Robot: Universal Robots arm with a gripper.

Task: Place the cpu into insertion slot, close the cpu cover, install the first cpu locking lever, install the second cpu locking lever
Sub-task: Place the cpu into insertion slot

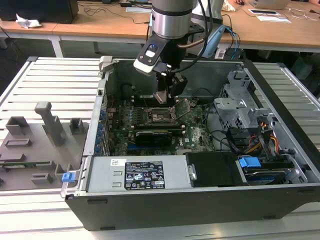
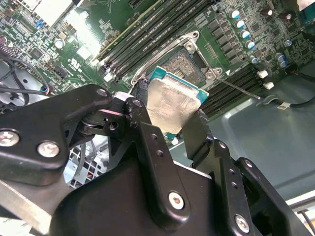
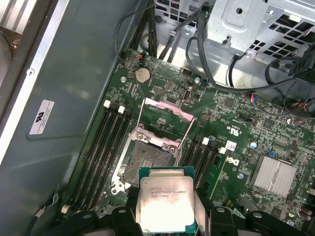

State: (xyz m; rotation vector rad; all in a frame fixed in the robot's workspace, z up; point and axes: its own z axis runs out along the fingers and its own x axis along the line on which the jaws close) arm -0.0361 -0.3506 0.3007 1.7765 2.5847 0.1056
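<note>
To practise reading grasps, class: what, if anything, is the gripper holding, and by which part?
The gripper holds the chip, pinched by two opposite side edges.

Robotics lab or workshop, slatted metal workbench (image 1: 50,75), wooden desks (image 1: 280,35) behind, opened computer case (image 1: 200,212)

Light wooden desks (image 1: 100,27) with white legs run along the back of the room. One carries a crumpled white wad (image 1: 27,21), another some papers (image 1: 272,16). Dark floor (image 1: 30,46) shows beneath them. Up front stands a ribbed aluminium worktable (image 1: 55,80), evenly lit.
</note>
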